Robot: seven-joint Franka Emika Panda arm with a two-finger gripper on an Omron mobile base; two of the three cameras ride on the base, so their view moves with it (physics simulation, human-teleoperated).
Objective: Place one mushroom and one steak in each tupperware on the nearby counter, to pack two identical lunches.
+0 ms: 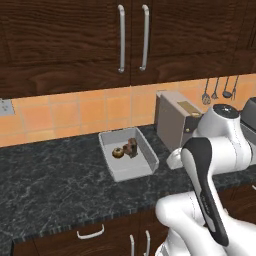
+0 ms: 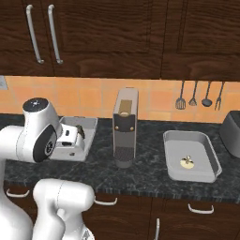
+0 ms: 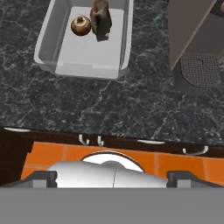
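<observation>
On the dark counter (image 1: 50, 185) a light-grey tupperware (image 1: 145, 167) holds a brown mushroom (image 1: 118, 152) and a dark red-brown steak (image 1: 132, 147) leaning beside it. The hand view looks down on this tupperware (image 3: 83, 52), its mushroom (image 3: 81, 25) and its steak (image 3: 100, 19). A second tupperware (image 2: 206, 159), right of the coffee machine, holds one mushroom (image 2: 187, 162). My gripper (image 3: 113, 178) is open, with its fingertips (image 3: 43, 178) wide apart and nothing between them. It hangs above the counter's front, short of the first tupperware (image 2: 86, 136).
A tall silver coffee machine (image 2: 125, 126) stands between the two containers, close to my hand. A dark toaster (image 2: 232, 131) sits at the far right. Utensils (image 2: 193, 96) hang on the orange tiled wall. Dark cabinets hang overhead, and drawers with silver handles (image 2: 201, 208) lie below.
</observation>
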